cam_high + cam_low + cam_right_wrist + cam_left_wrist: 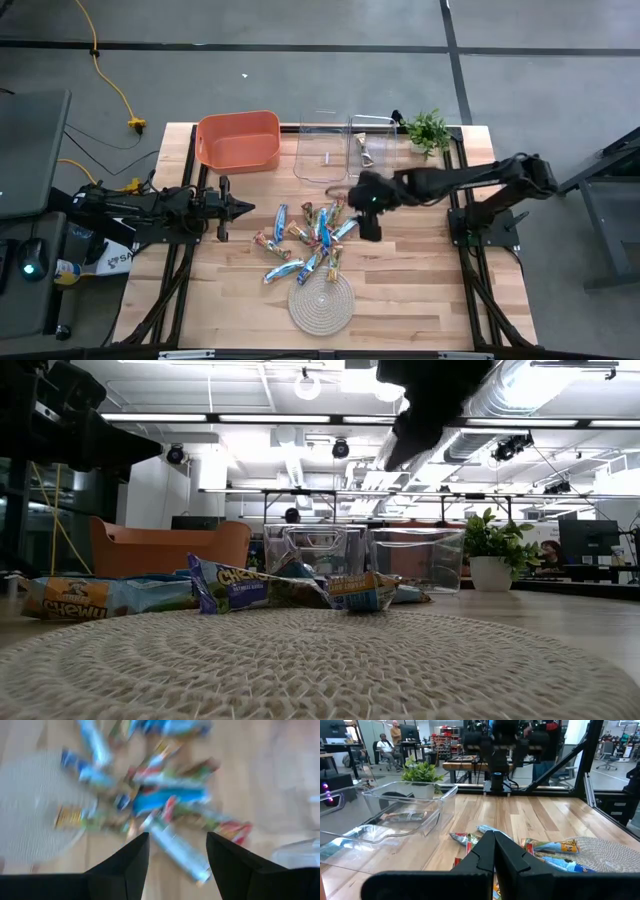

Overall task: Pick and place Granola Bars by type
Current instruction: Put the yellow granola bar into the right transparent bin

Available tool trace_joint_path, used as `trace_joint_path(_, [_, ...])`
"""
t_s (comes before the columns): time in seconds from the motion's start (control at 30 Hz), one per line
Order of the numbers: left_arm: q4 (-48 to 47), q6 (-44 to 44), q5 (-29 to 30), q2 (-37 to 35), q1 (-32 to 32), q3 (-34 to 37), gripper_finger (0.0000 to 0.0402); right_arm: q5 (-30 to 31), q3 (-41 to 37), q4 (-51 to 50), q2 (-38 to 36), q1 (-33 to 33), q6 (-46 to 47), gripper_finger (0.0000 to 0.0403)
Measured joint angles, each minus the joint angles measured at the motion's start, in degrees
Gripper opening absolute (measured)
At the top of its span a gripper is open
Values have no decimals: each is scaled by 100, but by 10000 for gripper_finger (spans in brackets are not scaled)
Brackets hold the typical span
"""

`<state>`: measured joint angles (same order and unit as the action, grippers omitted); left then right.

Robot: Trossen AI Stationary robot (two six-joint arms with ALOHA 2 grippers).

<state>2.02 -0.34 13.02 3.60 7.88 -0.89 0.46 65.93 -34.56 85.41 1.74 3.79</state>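
From overhead I see the granola bars (pixel 308 240) scattered in a loose pile at the middle of the bench (pixel 420 300), with the lowest ones overlapping the 12 o'clock edge of the round rope mat (pixel 321 303). One more bar (pixel 367 152) already lies in the right-hand clear bin (pixel 371 148); the clear bin beside it (pixel 322 152) and the orange bin (pixel 238 140) sit along the far edge toward 11 and 12 o'clock from the pile.

My right hand (pixel 368 226) hovers above the 3 o'clock side of the pile, fingers parted with nothing between them; its own camera looks down between the two fingertips (pixel 134 854) onto the blurred wrappers. My left hand (pixel 243 208) waits at 9 o'clock of the pile, just off the nearest bars, fingers pressed together and empty, pointing across the bench toward the pile.

A small potted plant (pixel 428 129) stands at the far corner, at about 1 o'clock.
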Motion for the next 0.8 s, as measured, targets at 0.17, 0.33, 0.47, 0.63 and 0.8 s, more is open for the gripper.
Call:
trace_joint_path(0.17, [0,0,0,0,2,-2,0,-256,143,-99,626,124,-306,181])
trace_joint_path(0.33, [-1,0,-2,0,1,0,0,-429,715,-361,1279,144,-1127,181])
trace_joint_path(0.47, [0,0,-2,0,2,-1,0,-506,1125,-852,1758,117,-2135,181])
trace_joint_path(0.63, [0,0,-2,0,0,-1,0,-111,1225,-1222,2090,92,-3155,181])
trace_joint_path(0.8, [0,0,-2,0,2,1,0,52,1045,-1207,2165,-57,-3248,181])
